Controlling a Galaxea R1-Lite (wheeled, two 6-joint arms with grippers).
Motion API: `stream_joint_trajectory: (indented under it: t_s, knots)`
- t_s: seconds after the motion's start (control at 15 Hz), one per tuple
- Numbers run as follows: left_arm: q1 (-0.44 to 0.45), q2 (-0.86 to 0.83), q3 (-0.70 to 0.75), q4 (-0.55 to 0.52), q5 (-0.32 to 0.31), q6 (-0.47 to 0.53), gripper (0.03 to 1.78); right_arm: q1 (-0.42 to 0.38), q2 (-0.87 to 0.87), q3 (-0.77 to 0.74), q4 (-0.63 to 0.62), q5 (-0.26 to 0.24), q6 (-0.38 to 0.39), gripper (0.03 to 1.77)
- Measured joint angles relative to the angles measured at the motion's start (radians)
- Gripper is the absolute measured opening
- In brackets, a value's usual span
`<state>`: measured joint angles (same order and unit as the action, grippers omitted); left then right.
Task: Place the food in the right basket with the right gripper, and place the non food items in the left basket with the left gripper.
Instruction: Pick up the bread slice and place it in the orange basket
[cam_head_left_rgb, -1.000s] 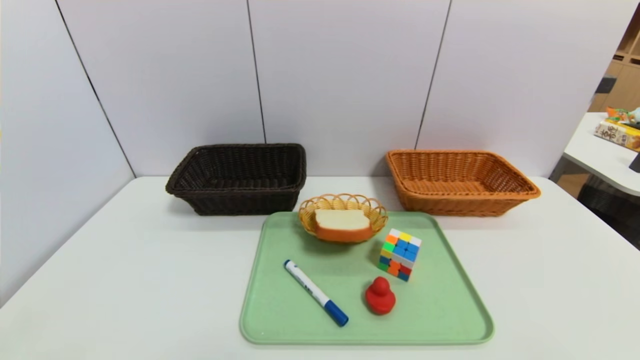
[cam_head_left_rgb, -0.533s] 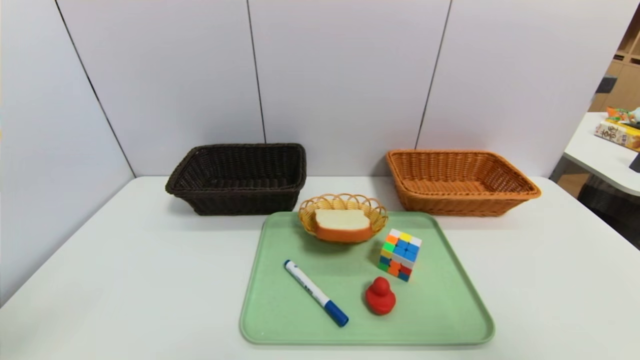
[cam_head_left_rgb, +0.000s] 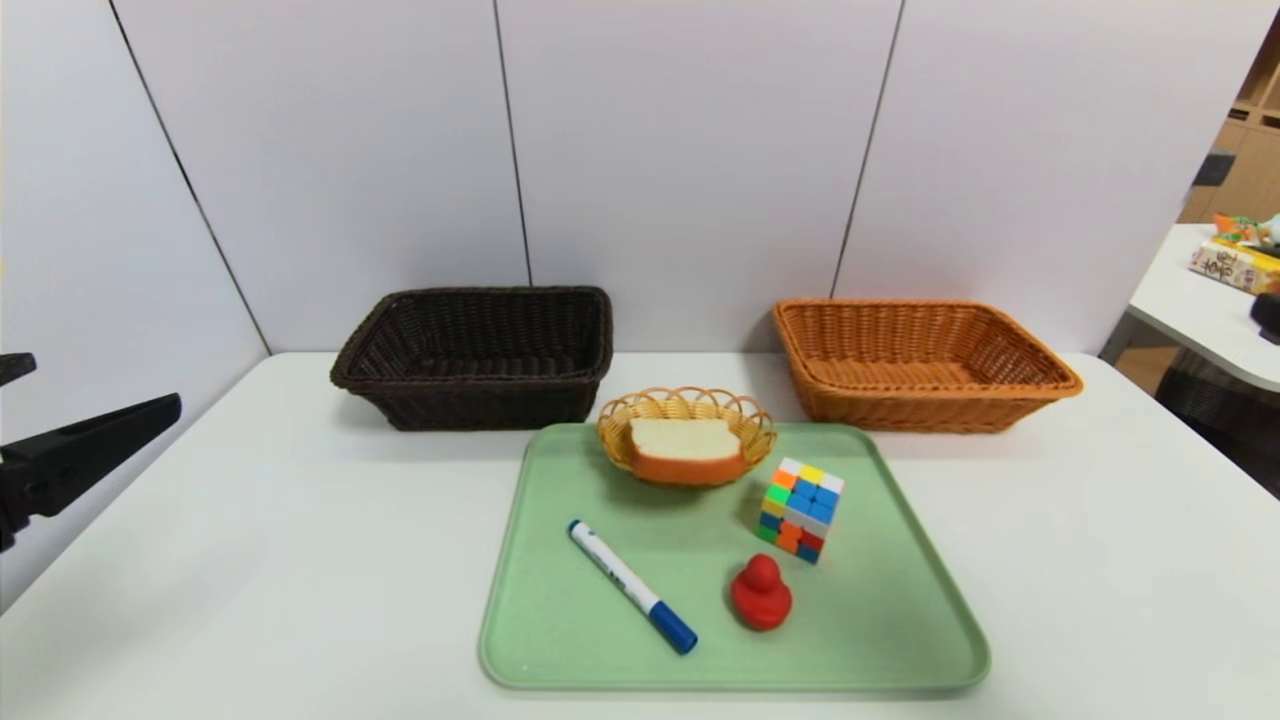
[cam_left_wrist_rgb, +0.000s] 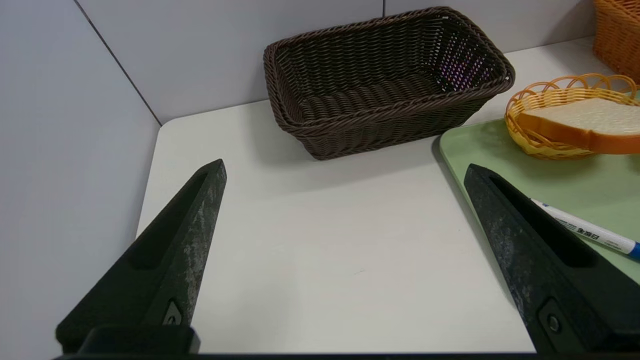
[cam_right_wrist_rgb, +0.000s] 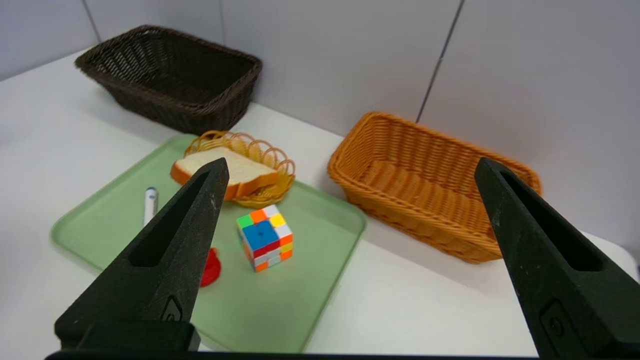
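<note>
The green tray (cam_head_left_rgb: 560, 620) sits mid-table, and everything keys off it. At its far edge a small round yellow basket (cam_head_left_rgb: 687, 404) cradles the bread slice (cam_head_left_rgb: 686, 448); beside that, toward the tray's right, stands the puzzle cube (cam_head_left_rgb: 799, 508), with the red duck (cam_head_left_rgb: 761, 593) just nearer the robot. The marker (cam_head_left_rgb: 630, 584) lies diagonally on the tray's left half, blue cap nearest the robot. Behind the tray's left corner is the dark brown basket (cam_head_left_rgb: 475, 355), behind its right corner the orange basket (cam_head_left_rgb: 920, 362). The left gripper (cam_left_wrist_rgb: 345, 172) hovers left of the tray, jaws wide apart, holding nothing. The right gripper (cam_right_wrist_rgb: 350, 167) looks over the tray from its right side, jaws wide apart and empty. Nothing blocks the way to either basket.
</note>
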<state>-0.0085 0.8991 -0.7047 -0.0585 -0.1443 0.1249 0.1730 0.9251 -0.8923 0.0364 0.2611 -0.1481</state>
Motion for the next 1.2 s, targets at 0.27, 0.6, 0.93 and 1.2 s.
stream_joint_trajectory:
  t_s: [0.27, 0.6, 0.93, 1.2]
  knots:
    - [-0.052, 0.092, 0.053, -0.114, 0.013, 0.0, 1.69, 0.154, 0.084, 0.054, -0.06, -0.057, -0.002, 1.7]
    - [-0.204, 0.126, 0.139, -0.151, 0.125, -0.029, 1.69, 0.344, 0.192, 0.115, -0.142, -0.167, -0.035, 1.7]
    - [-0.228, 0.132, 0.156, -0.156, 0.129, -0.036, 1.69, 0.452, 0.342, 0.02, -0.141, -0.221, -0.178, 1.7]
    - [-0.23, 0.132, 0.162, -0.156, 0.129, -0.037, 1.69, 0.461, 0.452, -0.094, -0.093, -0.244, -0.341, 1.7]
